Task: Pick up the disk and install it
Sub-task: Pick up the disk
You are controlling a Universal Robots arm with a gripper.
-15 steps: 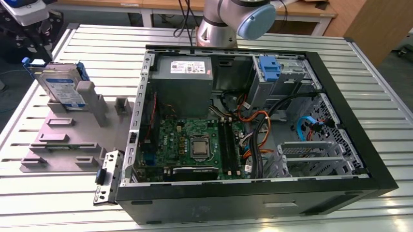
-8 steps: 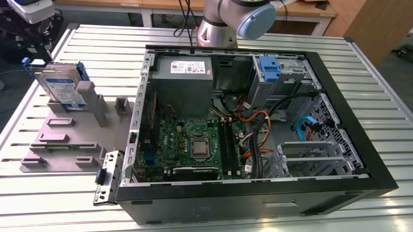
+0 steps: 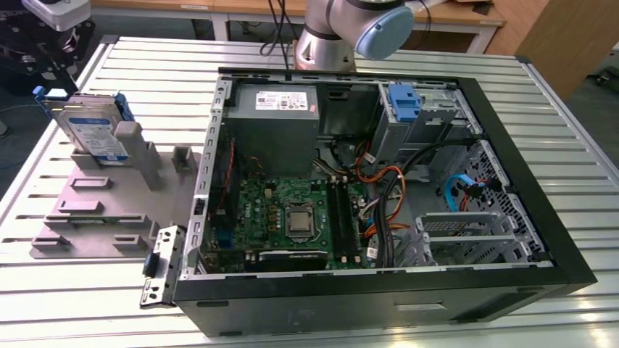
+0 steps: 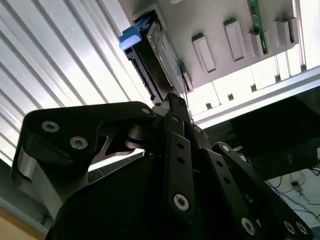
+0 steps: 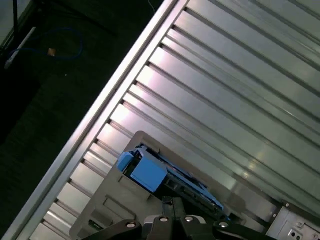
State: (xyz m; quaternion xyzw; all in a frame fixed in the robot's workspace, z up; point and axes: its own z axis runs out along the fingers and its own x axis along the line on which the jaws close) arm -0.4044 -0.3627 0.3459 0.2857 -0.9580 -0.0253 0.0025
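I am holding my fingers (image 4: 176, 130) together near the disk (image 3: 92, 130), which is standing on edge in the grey holder (image 3: 97, 210) on the table (image 3: 97, 304), beside the open computer case (image 3: 387, 297) containing a blue carrier (image 3: 401, 101).

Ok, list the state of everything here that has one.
disk: standing on edge in the grey holder, not yet installed.
computer case: lying flat, side open, interior exposed.
blue carrier: seated in the case's drive bay.
gripper: close to the disk's end; contact unclear.
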